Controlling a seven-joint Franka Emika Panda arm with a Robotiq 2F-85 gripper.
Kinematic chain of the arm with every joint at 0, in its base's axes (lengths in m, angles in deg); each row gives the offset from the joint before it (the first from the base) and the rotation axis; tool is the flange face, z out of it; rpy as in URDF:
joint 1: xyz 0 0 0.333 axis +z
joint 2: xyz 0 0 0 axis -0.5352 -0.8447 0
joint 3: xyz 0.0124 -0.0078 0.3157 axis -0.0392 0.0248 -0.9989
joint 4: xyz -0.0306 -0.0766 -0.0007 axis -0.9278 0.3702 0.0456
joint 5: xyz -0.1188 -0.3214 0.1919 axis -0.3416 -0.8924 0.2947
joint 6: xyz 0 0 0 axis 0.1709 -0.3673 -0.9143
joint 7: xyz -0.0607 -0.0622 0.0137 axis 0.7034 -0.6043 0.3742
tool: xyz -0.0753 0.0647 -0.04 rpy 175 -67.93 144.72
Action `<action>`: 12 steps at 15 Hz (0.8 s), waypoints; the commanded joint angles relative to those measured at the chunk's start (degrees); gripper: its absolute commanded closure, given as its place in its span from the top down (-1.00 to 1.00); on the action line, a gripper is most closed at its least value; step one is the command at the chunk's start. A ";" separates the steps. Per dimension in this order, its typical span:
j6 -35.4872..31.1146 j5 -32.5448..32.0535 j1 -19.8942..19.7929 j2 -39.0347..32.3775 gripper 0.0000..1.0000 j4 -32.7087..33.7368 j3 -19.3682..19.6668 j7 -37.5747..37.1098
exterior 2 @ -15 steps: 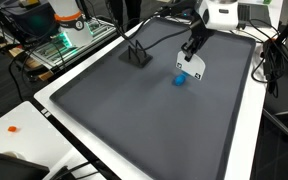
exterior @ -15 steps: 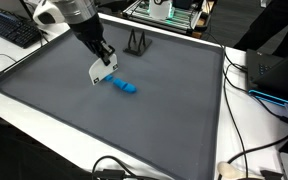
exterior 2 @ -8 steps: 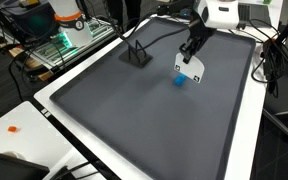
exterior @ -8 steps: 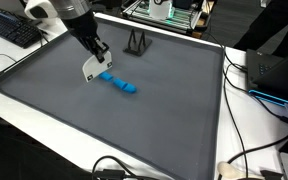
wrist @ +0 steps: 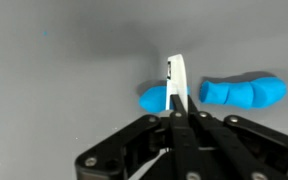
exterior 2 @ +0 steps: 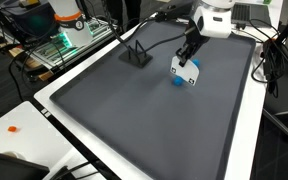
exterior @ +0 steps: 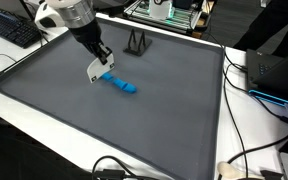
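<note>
Blue toy [exterior: 123, 86] lies toward tabletop's far edge. Gripper [exterior: 100, 69] pinched closed on a thin white piece, tip at toy's end.

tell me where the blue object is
In an exterior view the blue object lies on the grey mat, just beside the gripper, with the black stand farther back.

White counter [exterior: 234, 120] is covered by a large dark grey mat [exterior: 174, 115], evenly lit. A black keyboard [exterior: 12, 30] lies at one corner. Loose black cables [exterior: 246, 150] trail along the edge. A black wire stand [exterior 2: 136, 55] sits on the mat. A green-lit equipment rack [exterior 2: 69, 35] stands behind.
</note>
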State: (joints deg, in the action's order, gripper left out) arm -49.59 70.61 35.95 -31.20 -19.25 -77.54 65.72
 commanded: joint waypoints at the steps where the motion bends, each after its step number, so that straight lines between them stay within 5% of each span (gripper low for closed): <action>1: -0.80 -2.07 0.72 -0.48 -0.98 -1.39 0.55 -0.66; 12: -6.01 -3.61 1.27 -1.14 -0.98 -4.67 0.39 -0.32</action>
State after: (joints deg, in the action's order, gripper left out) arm -52.50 68.33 36.90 -31.55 -21.36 -77.53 65.72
